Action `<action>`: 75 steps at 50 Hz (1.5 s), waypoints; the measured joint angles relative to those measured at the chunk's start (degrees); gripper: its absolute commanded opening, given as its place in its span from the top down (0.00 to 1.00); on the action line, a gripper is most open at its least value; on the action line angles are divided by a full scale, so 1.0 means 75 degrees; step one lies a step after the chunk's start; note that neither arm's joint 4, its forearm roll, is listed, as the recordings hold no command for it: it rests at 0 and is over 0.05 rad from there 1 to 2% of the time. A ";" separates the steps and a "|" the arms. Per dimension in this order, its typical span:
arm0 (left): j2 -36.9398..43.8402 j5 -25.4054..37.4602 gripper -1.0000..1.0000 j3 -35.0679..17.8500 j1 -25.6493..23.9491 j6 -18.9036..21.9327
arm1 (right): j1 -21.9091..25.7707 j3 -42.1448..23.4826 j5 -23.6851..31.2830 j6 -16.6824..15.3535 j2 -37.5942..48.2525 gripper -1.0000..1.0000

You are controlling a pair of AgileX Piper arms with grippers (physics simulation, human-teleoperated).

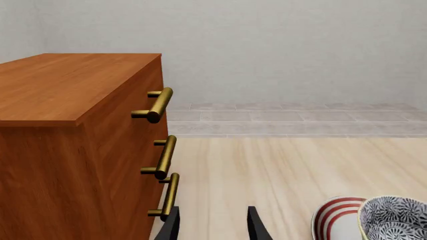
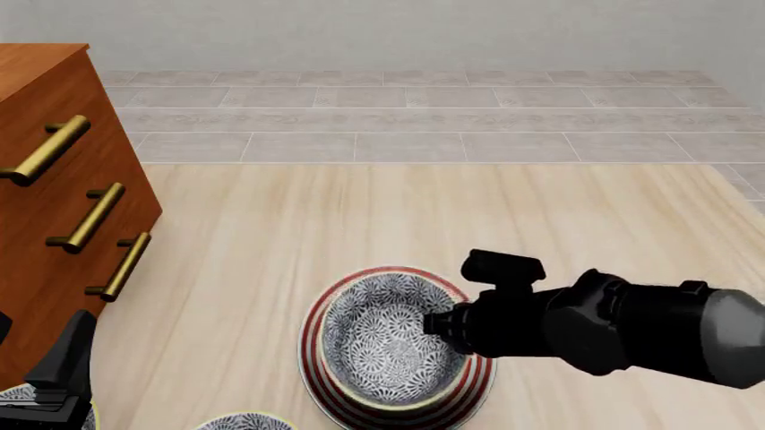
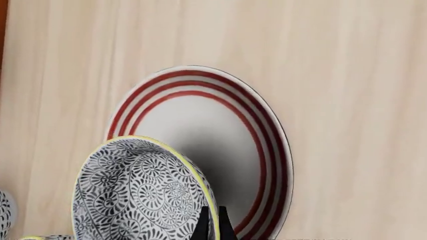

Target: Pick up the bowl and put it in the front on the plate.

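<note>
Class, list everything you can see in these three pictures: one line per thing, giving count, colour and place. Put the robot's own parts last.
bowl: one, dark blue-and-white floral, yellow rim, above the plate, rim pinched by the right hand.
plate: one, white with red rings, on the table under the bowl.
other bowls: two, same pattern, partly seen at the near left edge.
drawer chest: one, reddish-brown wood, three brass handles, far left.
table: one, pale wood.
floor: grey tiles, beyond the table.
left hand: black, open, facing the chest side.
right hand: black, closed on the bowl's rim.
</note>
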 measured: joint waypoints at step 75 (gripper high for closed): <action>0.0000 0.0000 0.00 0.0000 0.0000 0.0000 | -0.0348 -0.0380 0.0231 -0.0457 0.0002 0.00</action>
